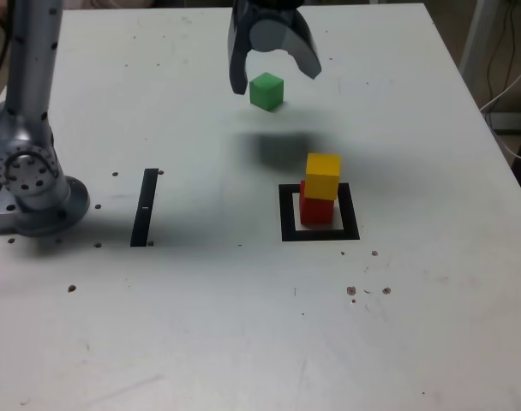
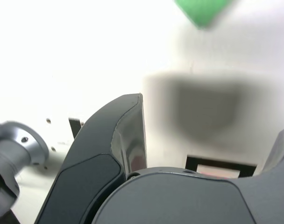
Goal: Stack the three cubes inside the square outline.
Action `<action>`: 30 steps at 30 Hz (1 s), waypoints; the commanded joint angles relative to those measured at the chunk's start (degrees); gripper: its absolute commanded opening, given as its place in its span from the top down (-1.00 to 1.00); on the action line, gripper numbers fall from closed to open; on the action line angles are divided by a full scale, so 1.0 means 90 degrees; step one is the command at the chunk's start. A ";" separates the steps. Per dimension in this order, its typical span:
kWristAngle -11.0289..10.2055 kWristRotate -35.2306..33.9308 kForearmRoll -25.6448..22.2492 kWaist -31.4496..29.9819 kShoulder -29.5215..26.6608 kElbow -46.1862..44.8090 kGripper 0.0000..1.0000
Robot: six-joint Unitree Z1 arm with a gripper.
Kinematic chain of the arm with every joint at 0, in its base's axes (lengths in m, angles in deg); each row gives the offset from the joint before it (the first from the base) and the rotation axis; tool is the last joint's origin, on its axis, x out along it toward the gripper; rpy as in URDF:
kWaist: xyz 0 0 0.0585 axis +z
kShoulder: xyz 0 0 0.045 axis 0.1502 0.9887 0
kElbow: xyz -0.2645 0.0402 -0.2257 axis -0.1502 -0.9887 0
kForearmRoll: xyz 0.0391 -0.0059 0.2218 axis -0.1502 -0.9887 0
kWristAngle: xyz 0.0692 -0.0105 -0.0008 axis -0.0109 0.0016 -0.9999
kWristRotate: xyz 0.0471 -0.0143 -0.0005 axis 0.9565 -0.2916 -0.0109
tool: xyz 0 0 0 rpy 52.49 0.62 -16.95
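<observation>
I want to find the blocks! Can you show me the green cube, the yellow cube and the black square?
green cube [image 1: 266, 92], exterior view, its front face.
yellow cube [image 1: 323, 175], exterior view, its front face, atop the red one.
square outline [image 1: 287, 216], exterior view, its left tape edge.

Gripper [image 1: 275, 75] shells looked like dark moulded plastic, slightly glossy. Arm base [image 1: 33, 184] was brushed grey metal. Table [image 1: 243, 342] was matt white, speckled with small dark marks. Green cube [image 1: 266, 91], yellow cube [image 1: 323, 175], red cube [image 1: 315, 210] looked smooth, matt.
</observation>
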 commanded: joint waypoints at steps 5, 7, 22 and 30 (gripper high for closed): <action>-0.0119 0.0570 0.0029 0.0549 0.0417 0.0314 -0.99; -0.0136 0.0725 0.0029 0.0675 0.0543 0.0397 -0.99; -0.0018 0.0716 -0.0073 0.1222 0.1163 0.1053 -0.98; 0.0104 -0.0913 -0.0154 0.1319 0.1353 0.1169 -0.98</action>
